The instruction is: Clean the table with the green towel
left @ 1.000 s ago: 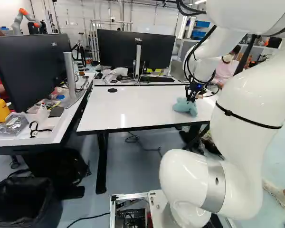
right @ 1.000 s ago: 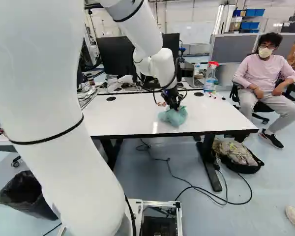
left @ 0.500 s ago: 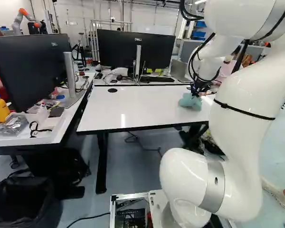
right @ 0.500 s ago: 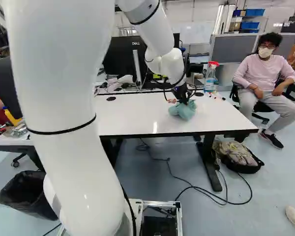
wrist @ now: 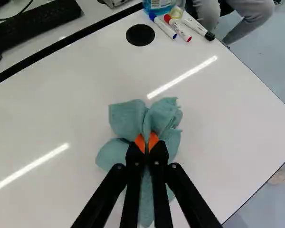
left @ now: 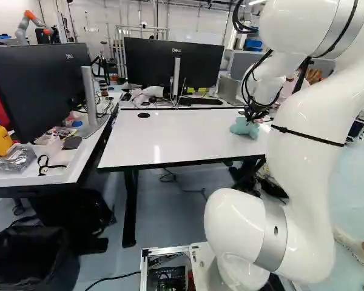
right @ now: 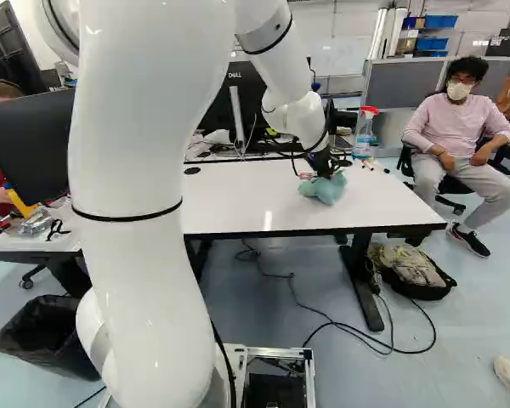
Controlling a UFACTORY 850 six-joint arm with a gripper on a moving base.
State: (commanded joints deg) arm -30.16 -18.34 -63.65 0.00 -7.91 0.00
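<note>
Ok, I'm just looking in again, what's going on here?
The white robot arm has its black two-fingered gripper shut on a crumpled green cloth towel, down at the white tabletop, apparently to wipe it. Three capped markers and a clear spray bottle with a red head are ahead of the gripper.

My black gripper (right: 325, 173) clasps the bunched green towel (right: 322, 190) on the white table (right: 238, 205), right of centre. A spray bottle (right: 363, 138) stands at the far edge, a stuffed bag (right: 412, 269) rests on the floor at right, and a black bin (right: 42, 338) sits near left.
</note>
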